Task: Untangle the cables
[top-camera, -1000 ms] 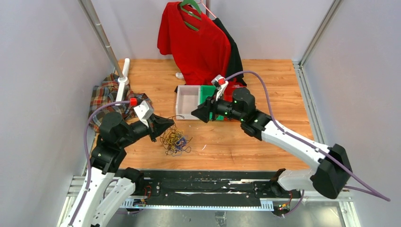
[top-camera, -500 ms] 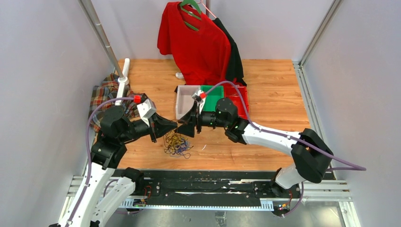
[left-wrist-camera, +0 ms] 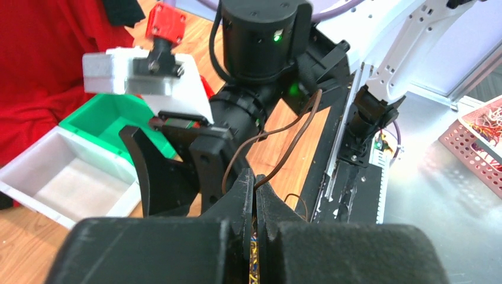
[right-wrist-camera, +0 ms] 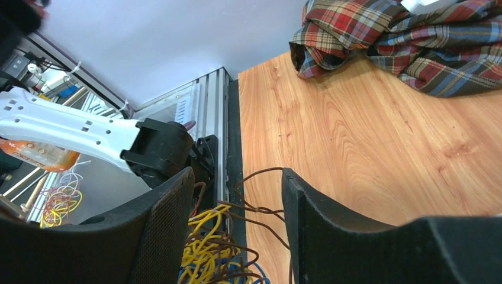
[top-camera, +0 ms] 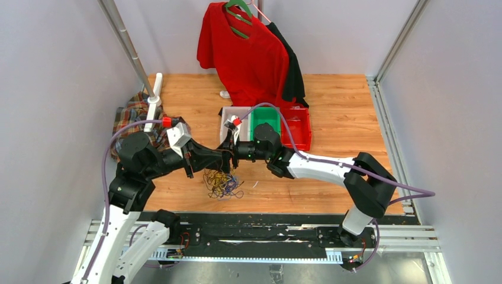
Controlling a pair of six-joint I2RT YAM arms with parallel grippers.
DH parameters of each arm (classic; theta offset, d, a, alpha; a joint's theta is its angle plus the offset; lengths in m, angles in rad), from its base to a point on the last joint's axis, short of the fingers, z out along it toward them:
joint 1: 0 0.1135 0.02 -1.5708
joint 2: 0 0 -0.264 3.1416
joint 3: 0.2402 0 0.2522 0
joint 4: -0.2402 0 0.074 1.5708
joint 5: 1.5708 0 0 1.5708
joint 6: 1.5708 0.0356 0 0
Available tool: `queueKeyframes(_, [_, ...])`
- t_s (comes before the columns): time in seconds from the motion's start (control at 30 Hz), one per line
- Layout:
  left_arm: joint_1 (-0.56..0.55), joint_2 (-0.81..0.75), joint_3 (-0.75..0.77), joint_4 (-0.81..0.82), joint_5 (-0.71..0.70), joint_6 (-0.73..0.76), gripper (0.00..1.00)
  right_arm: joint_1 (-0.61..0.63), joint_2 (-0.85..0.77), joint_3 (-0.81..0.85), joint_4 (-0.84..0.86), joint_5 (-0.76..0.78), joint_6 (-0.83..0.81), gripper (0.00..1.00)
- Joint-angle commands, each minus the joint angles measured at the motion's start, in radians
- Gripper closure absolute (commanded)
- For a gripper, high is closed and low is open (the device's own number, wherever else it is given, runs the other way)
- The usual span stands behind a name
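The cables [top-camera: 222,182] hang in a tangle of brown, yellow and blue wires above the wooden table, in front of the bins. My left gripper [top-camera: 221,158] hangs above them. It is shut on a thin brown cable [left-wrist-camera: 290,142], which loops up out of its fingertips [left-wrist-camera: 255,183]. My right gripper [top-camera: 229,151] faces it tip to tip and is open. In the right wrist view its two fingers [right-wrist-camera: 237,177] straddle the raised cables [right-wrist-camera: 219,248], with brown loops between the pads. I cannot tell whether the pads touch them.
White [top-camera: 228,115], green [top-camera: 264,118] and red [top-camera: 296,127] bins stand behind the grippers. A plaid shirt [top-camera: 133,118] and a white stand [top-camera: 153,100] are at the left. A red shirt [top-camera: 248,53] hangs at the back. The metal rail [top-camera: 266,234] runs along the near edge.
My right gripper has swung left from over the bins to meet the left gripper's tips. The left gripper has risen a little, still shut on the brown cable.
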Motion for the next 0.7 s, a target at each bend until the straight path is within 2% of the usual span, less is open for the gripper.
queueKeyframes(0.0, [-0.004,0.006,0.060,0.030,0.029,-0.024,1.00,0.017,0.010,0.011,0.023,0.029,0.005,0.44])
queueKeyframes(0.2, [-0.005,0.018,0.092,0.034,0.022,-0.016,0.99,-0.002,-0.040,-0.063,-0.008,0.084,-0.015,0.43])
queueKeyframes(0.4, [-0.005,0.005,0.062,0.031,0.006,-0.020,1.00,-0.071,-0.200,-0.173,-0.051,0.147,-0.037,0.36])
queueKeyframes(0.67, [-0.005,0.012,0.051,0.039,0.001,-0.021,1.00,-0.074,-0.277,-0.170,-0.120,0.101,-0.077,0.29])
